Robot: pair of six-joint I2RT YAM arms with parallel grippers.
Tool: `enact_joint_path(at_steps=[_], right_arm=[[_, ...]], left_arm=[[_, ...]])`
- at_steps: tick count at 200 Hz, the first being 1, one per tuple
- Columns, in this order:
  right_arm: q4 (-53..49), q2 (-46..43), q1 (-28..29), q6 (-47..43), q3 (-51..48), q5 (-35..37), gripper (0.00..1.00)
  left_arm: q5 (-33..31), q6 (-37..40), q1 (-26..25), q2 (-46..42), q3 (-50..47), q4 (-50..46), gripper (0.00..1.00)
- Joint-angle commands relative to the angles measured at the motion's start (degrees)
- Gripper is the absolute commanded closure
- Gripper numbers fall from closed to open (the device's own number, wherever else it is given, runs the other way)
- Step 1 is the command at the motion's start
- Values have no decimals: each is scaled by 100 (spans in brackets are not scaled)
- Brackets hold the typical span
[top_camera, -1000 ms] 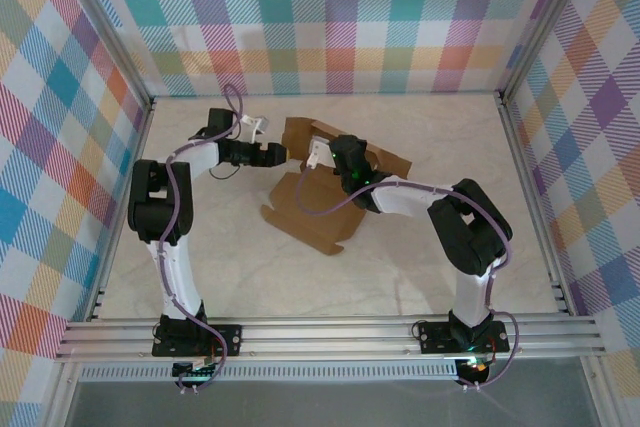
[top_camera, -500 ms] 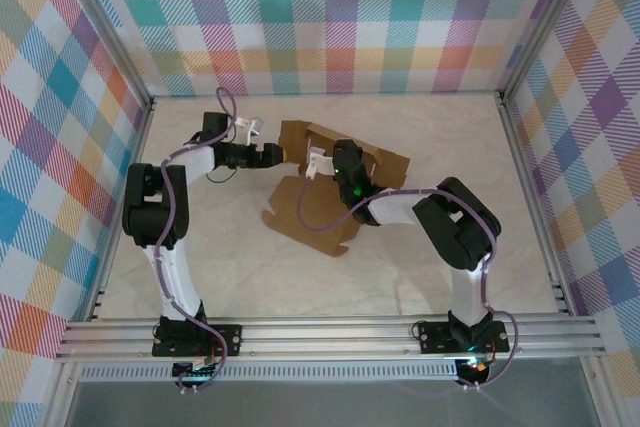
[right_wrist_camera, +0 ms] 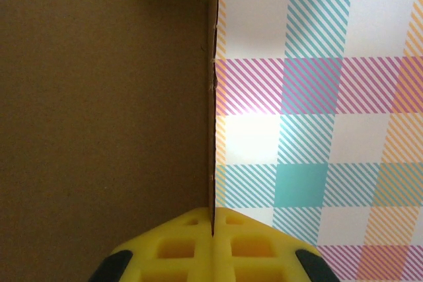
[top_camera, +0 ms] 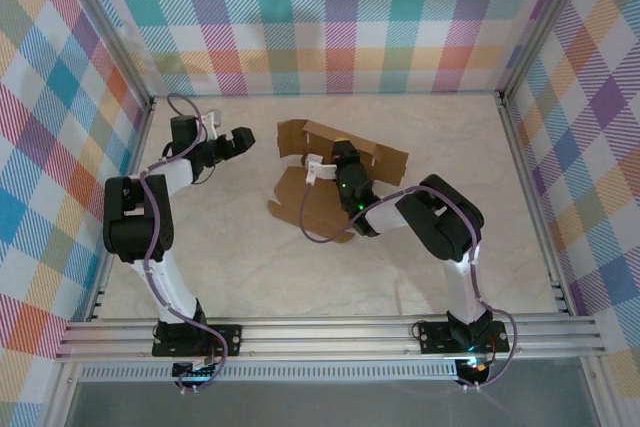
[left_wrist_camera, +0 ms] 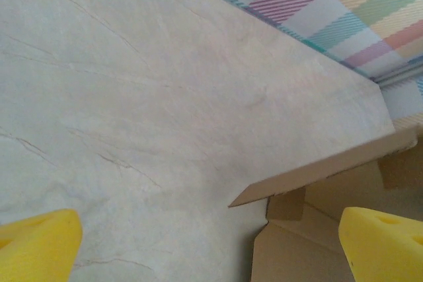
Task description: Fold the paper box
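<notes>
**A:** How far along is the paper box (top_camera: 300, 209)?

**B:** Partway at best. It lies around the middle of the tabletop (top_camera: 220, 267), closer to the far edge than the near one. A couple of pieces along its far side stand up. The near part lies flat as an open sheet, with its tabs spread out.

**A:** Is anything holding it?

**B:** The right gripper (top_camera: 316, 165) is. Its wrist view shows the yellow fingertips (right_wrist_camera: 178, 242) pressed together on the edge of one upright cardboard panel (right_wrist_camera: 106, 97), so it is pinching that wall.

**A:** And the other arm?

**B:** The left gripper (top_camera: 238, 139) hangs toward the far left corner, apart from the box, with its jaws spread wide and nothing between them. Its camera looks across the tabletop to a corner of the box.

**A:** So what's left?

**B:** Most of it, I'd say. There are no closed sides, no tabs tucked in, and no lid shut. The walls need raising all round and locking together. I'd guess the free arm will have to come in and brace a side.
</notes>
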Motion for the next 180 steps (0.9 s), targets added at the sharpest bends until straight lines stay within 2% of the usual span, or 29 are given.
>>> enact_joint_path(at_steps=[1, 27, 68, 108, 180], right_arm=[[391, -80, 89, 69, -87, -119, 100], [465, -120, 178, 115, -204, -161, 100], [-156, -510, 401, 643, -411, -279, 100], [-97, -646, 694, 739, -733, -279, 100], [-331, -1033, 917, 942, -1104, -261, 100]], left_arm=[[-205, -120, 16, 93, 289, -115, 0], [-261, 17, 16, 194, 417, -379, 0], [-325, 146, 11, 255, 516, -671, 0], [-384, 416, -1, 76, 407, -937, 0], [-167, 990, -342, 282, 643, -1394, 4]])
